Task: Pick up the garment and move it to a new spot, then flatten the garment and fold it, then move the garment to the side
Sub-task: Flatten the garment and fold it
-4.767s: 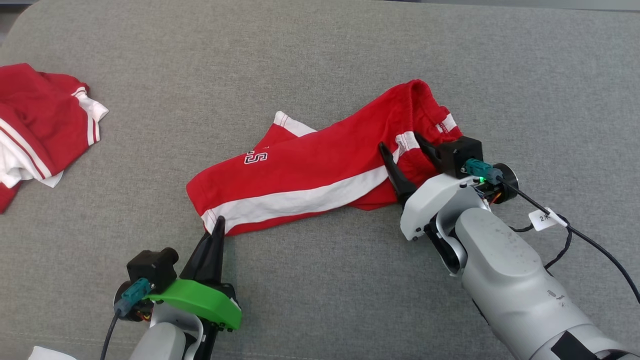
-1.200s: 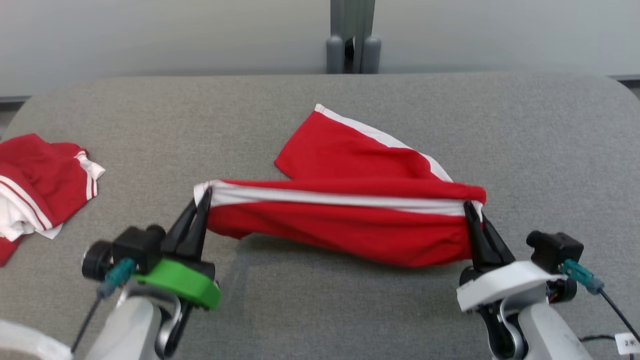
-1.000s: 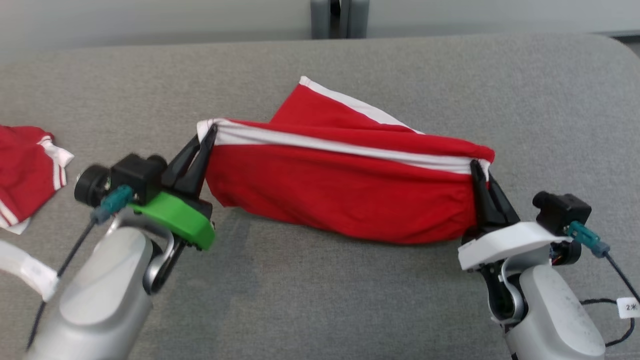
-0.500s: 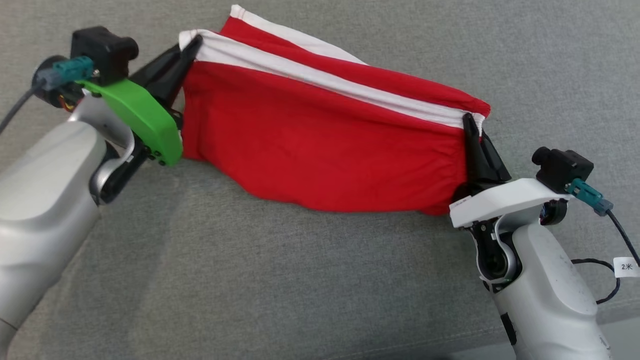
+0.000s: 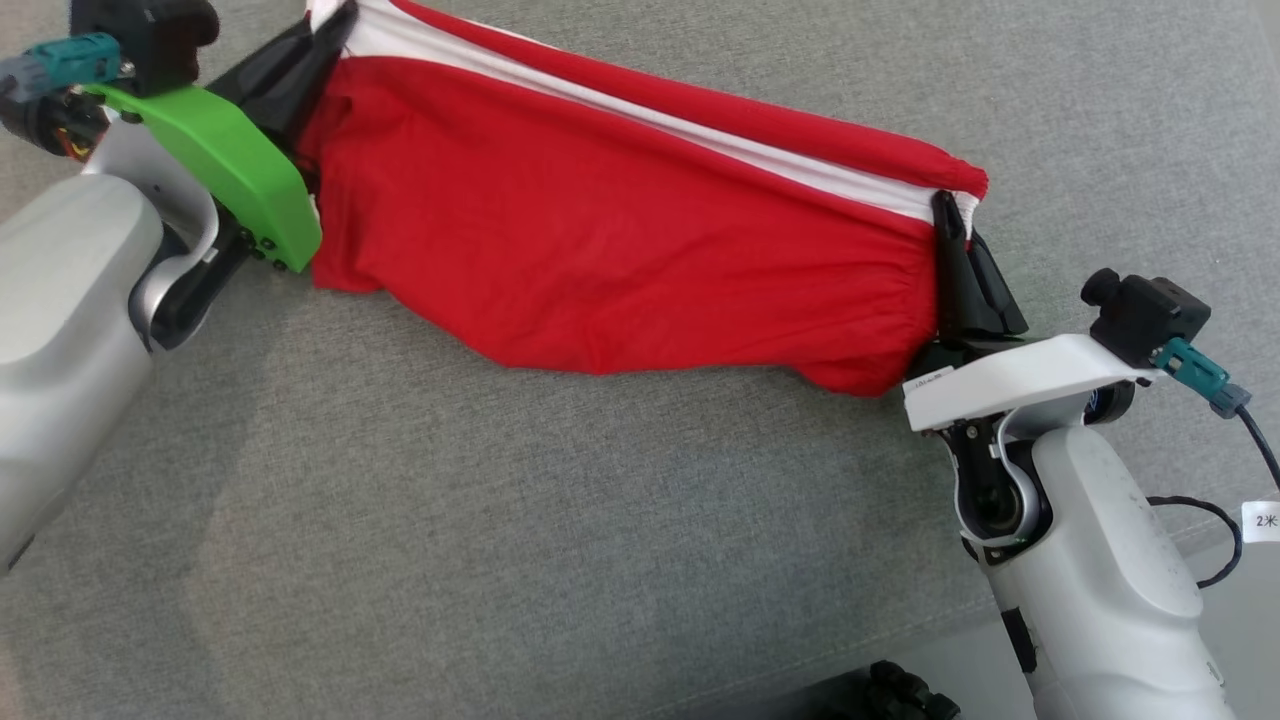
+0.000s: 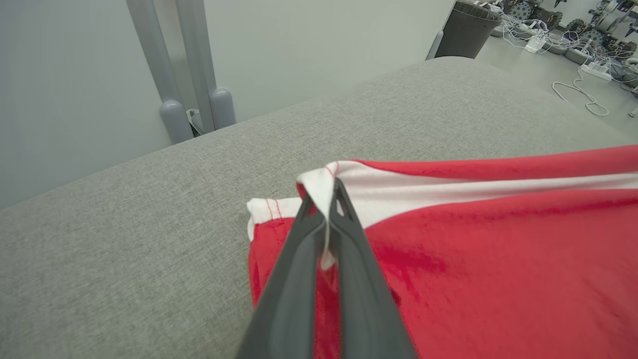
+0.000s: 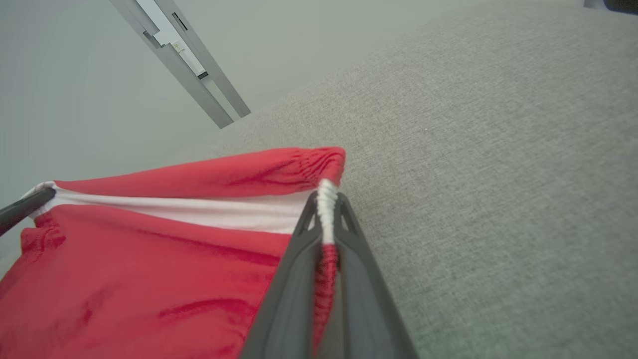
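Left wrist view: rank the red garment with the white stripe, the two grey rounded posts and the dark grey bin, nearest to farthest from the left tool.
1. Red garment with white stripe: white corner pinched in the left tool.
2. Two grey rounded posts: behind the back edge of the grey fabric surface, upper left.
3. Dark grey bin: beyond the surface's end, upper right.

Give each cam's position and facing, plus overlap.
Head: on the head, looking down at the garment over the grey surface; left forearm, right forearm, both jaws show.
Left wrist: on left arm, along left jaws, shut on the garment's white corner, toward a wall.
Right wrist: on right arm, along right jaws, shut on the garment's gathered end.
Wrist views share the white stripe and surface.
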Controlling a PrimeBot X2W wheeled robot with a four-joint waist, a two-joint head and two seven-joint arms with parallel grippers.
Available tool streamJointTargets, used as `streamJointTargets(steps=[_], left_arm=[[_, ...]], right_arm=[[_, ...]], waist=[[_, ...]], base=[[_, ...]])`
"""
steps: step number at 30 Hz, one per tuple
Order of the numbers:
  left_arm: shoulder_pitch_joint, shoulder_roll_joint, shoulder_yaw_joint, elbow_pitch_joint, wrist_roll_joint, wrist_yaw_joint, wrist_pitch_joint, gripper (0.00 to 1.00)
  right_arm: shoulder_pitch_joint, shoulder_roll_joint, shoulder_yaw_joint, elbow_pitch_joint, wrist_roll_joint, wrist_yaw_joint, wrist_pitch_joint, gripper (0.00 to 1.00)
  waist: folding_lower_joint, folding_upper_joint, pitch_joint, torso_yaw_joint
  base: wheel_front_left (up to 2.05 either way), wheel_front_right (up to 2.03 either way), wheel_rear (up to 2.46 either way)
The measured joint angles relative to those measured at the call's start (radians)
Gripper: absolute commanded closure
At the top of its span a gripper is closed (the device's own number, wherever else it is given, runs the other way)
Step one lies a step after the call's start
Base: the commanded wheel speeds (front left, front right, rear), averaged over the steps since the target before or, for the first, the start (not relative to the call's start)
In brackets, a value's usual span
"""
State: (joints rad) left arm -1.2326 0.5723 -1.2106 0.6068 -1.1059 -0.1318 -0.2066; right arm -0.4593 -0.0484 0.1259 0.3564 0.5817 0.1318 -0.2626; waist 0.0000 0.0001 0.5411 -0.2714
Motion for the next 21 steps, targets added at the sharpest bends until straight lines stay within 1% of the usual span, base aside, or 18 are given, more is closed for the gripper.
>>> streamJointTargets(steps=[5, 10, 15, 19, 20, 21], left_arm=[[-0.027, -0.01, -0.025, 0.071, -0.009, 0.0, -0.021, 1.0], [-0.028, -0.025, -0.039, 0.128, -0.013, 0.0, -0.035, 1.0], [-0.028, -0.053, -0.048, 0.137, -0.02, 0.0, -0.047, 1.0], [-0.027, -0.056, -0.051, 0.145, -0.037, 0.0, -0.05, 1.0], [-0.027, -0.058, -0.051, 0.146, -0.038, 0.0, -0.051, 1.0], [-0.027, -0.063, -0.051, 0.15, -0.04, 0.0, -0.051, 0.67]], right_arm=[[-0.019, 0.0, 0.031, -0.014, 0.02, 0.0, 0.0, 1.0], [-0.022, -0.001, 0.082, -0.014, 0.018, 0.0, 0.0, 1.0], [-0.031, -0.001, 0.09, -0.005, 0.016, 0.0, 0.0, 1.0], [-0.043, -0.001, 0.096, 0.003, 0.016, 0.0, 0.0, 1.0], [-0.044, -0.001, 0.096, 0.004, 0.016, 0.0, 0.0, 0.98], [-0.046, -0.001, 0.095, 0.007, 0.016, 0.0, 0.0, 0.6]], waist=[[0.0, 0.0, 0.008, -0.019], [0.0, 0.0, 0.01, -0.019], [0.0, 0.0, 0.008, -0.005], [0.0, 0.0, 0.008, 0.003], [0.0, 0.0, 0.008, 0.004], [0.0, 0.0, 0.009, 0.005]], base=[[0.0, 0.0, 0.0], [0.0, 0.0, 0.0], [0.0, 0.0, 0.0], [0.0, 0.0, 0.0], [0.0, 0.0, 0.0], [0.0, 0.0, 0.0]])
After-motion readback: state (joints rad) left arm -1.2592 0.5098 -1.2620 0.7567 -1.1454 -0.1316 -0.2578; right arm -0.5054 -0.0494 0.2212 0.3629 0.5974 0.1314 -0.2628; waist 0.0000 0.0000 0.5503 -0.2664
